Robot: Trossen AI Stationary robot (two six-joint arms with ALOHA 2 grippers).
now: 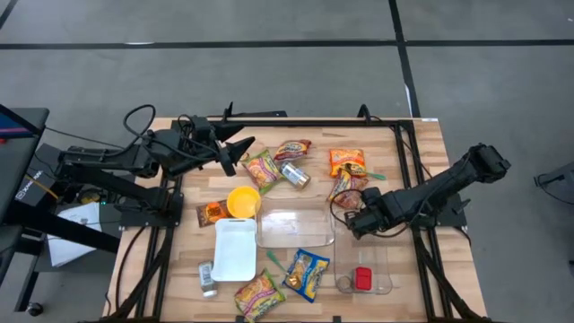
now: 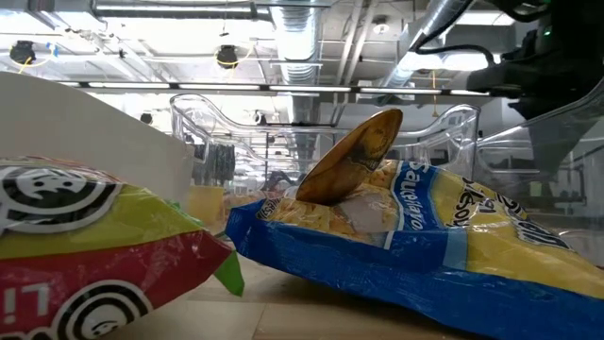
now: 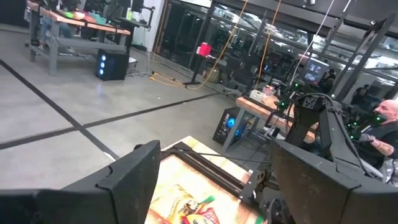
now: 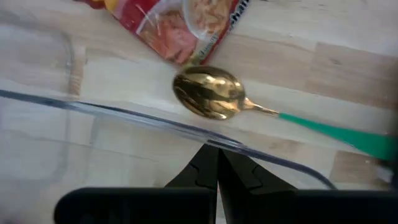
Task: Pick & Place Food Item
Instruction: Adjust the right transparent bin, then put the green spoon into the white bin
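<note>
Several snack packets lie on the wooden table: a green-red one, an orange one, a reddish one and a blue-yellow one. My left gripper is open and empty above the table's far left, beside the green-red packet; its fingers stand wide apart in the left wrist view. My right gripper is shut, low at the right side of the large clear container. In the right wrist view it faces a gold spoon with a green handle and the reddish packet. My right gripper's shut fingertips stand at a clear container's rim, coming at it slanting down from the table's right side. I cannot tell whether they touch the rim.
A yellow bowl, a white tray, a can, a small bottle and another large clear container with a red item crowd the table. Another gold spoon leans on the blue-yellow packet. A person shows beyond the table.
</note>
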